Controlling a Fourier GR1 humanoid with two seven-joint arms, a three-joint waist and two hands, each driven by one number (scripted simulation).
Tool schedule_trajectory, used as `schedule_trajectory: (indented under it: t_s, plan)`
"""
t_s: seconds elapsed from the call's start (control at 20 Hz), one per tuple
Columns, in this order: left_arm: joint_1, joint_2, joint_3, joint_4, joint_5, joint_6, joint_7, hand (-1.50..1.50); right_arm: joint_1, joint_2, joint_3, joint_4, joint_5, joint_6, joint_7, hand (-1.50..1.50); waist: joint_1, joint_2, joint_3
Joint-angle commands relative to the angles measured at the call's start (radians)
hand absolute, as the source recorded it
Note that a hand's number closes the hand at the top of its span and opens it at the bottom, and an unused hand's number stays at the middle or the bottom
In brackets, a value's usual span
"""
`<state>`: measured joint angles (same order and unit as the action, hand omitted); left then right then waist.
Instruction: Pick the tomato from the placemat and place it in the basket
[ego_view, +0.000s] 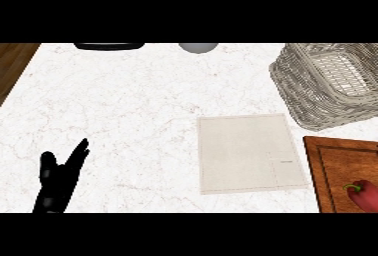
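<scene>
A pale beige placemat (251, 152) lies flat on the white marble counter, right of centre, with nothing on it. No tomato shows anywhere in the view. The grey wicker basket (310, 107) stands at the back right, just beyond the placemat's far right corner; what I can see of its inside holds nothing. My left hand (57, 182) rests at the lower left with its fingers straight and pointing up, well left of the placemat, holding nothing. My right hand does not show.
A wooden cutting board (332, 160) sits at the lower right beside the placemat, with a red pepper (363, 196) on it. A black object (109, 46) and a grey round thing (198, 47) lie at the counter's far edge. The counter's left edge (22, 75) runs diagonally.
</scene>
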<state>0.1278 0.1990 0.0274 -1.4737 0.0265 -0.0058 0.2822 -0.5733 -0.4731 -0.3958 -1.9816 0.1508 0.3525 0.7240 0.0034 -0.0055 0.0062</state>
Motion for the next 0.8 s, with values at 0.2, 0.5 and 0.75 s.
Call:
schedule_trajectory:
  t_s: [0.2, 0.5, 0.75]
  plan:
    - [0.032, -0.025, -0.007, 0.027, 0.006, -0.018, 0.004, 0.0, -0.152, -0.151, -0.033, 0.373, 0.035, 0.018, -0.132, 1.5, 0.013, 0.009, -0.006]
    - [-0.001, -0.017, 0.0, 0.062, 0.002, -0.042, -0.013, 0.0, -0.23, -0.142, 0.046, 0.627, 0.15, -0.069, -0.32, 1.5, 0.022, 0.013, -0.006]
    - [0.029, -0.073, -0.035, 0.054, -0.049, 0.014, -0.042, 0.0, -0.263, -0.139, 0.031, 0.824, 0.157, -0.101, -0.44, 1.5, 0.023, 0.013, -0.006]
